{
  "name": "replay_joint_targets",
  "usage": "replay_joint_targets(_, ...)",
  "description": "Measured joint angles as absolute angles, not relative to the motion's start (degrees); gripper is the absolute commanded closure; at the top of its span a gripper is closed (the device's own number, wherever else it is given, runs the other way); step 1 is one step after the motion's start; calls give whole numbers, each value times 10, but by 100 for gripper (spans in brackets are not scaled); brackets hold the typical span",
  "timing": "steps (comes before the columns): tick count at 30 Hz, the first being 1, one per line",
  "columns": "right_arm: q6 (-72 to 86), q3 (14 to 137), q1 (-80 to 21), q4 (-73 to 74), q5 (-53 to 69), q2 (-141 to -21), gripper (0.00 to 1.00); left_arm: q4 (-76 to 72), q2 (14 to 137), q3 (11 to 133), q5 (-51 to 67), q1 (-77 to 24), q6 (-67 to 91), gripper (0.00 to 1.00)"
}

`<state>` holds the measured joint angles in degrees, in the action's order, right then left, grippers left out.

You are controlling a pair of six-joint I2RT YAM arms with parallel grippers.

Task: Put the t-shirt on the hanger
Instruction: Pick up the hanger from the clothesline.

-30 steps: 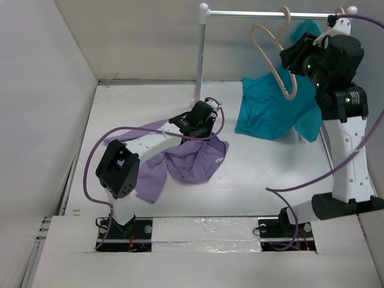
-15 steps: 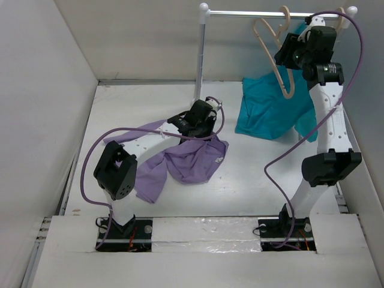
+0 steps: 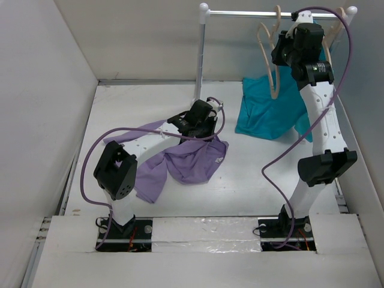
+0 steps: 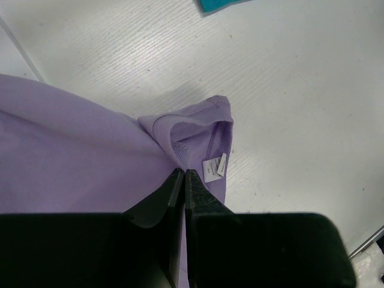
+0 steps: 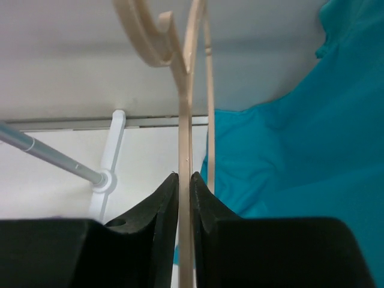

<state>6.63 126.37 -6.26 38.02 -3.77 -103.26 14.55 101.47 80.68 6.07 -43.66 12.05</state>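
The lavender t-shirt [image 3: 192, 162] lies crumpled on the white table, left of centre. My left gripper [image 3: 204, 120] is shut on its collar; in the left wrist view the fabric [image 4: 72, 162] runs between the closed tips of that gripper [image 4: 183, 174], next to the white neck labels [image 4: 214, 167]. The pale wooden hanger [image 3: 270, 54] hangs from the rail at the top right. My right gripper [image 3: 282, 51] is shut on one of its thin arms, which in the right wrist view [image 5: 183, 120] passes between the tips of that gripper [image 5: 183, 177].
A teal t-shirt [image 3: 270, 111] hangs draped below the rail at the back right, also in the right wrist view [image 5: 300, 138]. The white rail post [image 3: 200, 57] stands at the back centre. White walls enclose the table on the left and back.
My right arm has come down and a little to the left, and its gripper has closed on the hanger at the rail. The left arm and the lavender t-shirt have not moved.
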Motion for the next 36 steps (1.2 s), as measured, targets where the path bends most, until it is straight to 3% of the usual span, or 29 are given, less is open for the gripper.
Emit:
replay_joint_targets(1, 66, 1267, -62, 380, -38, -1034, 69, 145, 1015, 807, 60, -437, 121, 100)
replay_joint_targets(2, 65, 1274, -60, 380, -41, -1037, 68, 145, 1015, 807, 60, -437, 120, 100)
replay_joint_targets(3, 63, 1277, -59, 379, -41, -1039, 55, 146, 1015, 807, 60, -437, 120, 100)
replay_joint_targets(6, 62, 1279, -54, 379, -41, -1041, 48, 146, 1015, 807, 60, -437, 120, 100)
replay_joint_targets(9, 62, 1279, -53, 379, -41, -1048, 58, 146, 1015, 807, 60, -437, 120, 100)
replay_joint_targets(13, 62, 1285, -53, 379, -44, -1067, 59, 146, 1013, 807, 59, -437, 120, 100)
replay_joint_targets(15, 62, 1286, -53, 379, -45, -1074, 67, 147, 1009, 807, 58, -437, 120, 100)
replay_joint_targets(20, 62, 1289, -53, 382, -45, -1082, 67, 149, 1001, 807, 55, -437, 120, 100)
replay_joint_targets(23, 60, 1292, -53, 382, -44, -1083, 82, 149, 1000, 807, 54, -437, 120, 100)
replay_joint_targets(25, 60, 1295, -54, 384, -41, -1083, 98, 149, 1000, 807, 53, -437, 120, 100)
replay_joint_targets(26, 63, 1297, -55, 385, -39, -1083, 100, 149, 1000, 807, 53, -437, 120, 100)
replay_joint_targets(36, 116, 1264, -37, 356, 19, -1034, 100, 149, 1000, 808, 53, -431, 120, 100)
